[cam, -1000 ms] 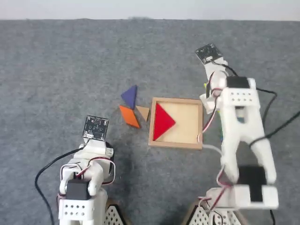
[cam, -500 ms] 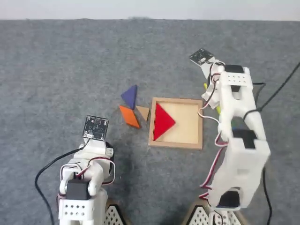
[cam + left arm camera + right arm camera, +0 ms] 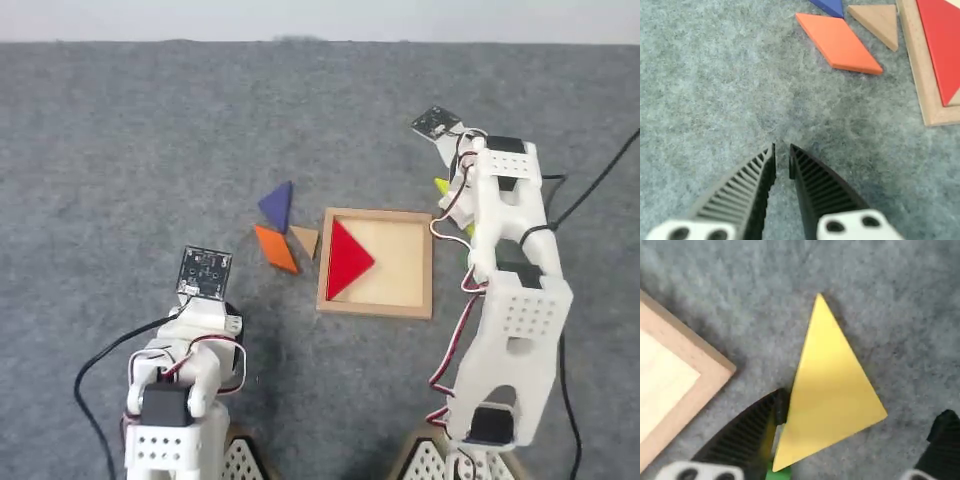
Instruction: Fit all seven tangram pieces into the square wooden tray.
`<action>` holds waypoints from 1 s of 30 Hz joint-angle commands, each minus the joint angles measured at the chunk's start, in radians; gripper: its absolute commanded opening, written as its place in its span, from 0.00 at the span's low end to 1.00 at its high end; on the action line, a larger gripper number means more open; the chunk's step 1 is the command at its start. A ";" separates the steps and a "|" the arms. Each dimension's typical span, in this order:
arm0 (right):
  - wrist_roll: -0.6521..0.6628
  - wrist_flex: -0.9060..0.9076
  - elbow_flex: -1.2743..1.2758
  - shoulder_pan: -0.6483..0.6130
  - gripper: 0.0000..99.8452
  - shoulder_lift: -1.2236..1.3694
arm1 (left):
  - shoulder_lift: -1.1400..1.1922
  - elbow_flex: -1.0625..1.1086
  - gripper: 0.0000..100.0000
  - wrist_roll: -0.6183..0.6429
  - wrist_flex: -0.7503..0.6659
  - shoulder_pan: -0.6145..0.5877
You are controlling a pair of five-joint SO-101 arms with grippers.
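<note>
Beside tray [image 3: 692, 371] corner: glossy yellow triangle [image 3: 830, 390], perhaps over green piece [image 3: 781, 470] | right hand [image 3: 862, 412] wide | left hand [image 3: 781, 147] all but closed

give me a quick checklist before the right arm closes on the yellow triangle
1. Right hand open and straddling the yellow triangle: ok, one finger is at its edge and the other is beyond the far side.
2. Triangle lying flat on the grey mat, outside the tray: ok.
3. Green piece at the triangle's corner out of the grip: cannot tell.
4. Free space in the tray: ok, the red triangle lies along one side and the rest is bare.
5. Left hand away from the tray, holding nothing: ok.
</note>
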 commanded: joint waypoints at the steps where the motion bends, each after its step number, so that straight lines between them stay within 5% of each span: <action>1: 0.021 -0.001 -0.038 0.019 0.43 0.007 | -0.017 -0.005 0.05 -0.008 0.005 -0.005; 25: 0.087 0.122 -0.012 0.025 0.20 -0.002 | -0.017 -0.005 0.05 -0.008 0.005 -0.005; 30: -0.091 0.157 -0.031 0.090 0.20 -0.004 | -0.017 -0.005 0.05 -0.008 0.005 -0.005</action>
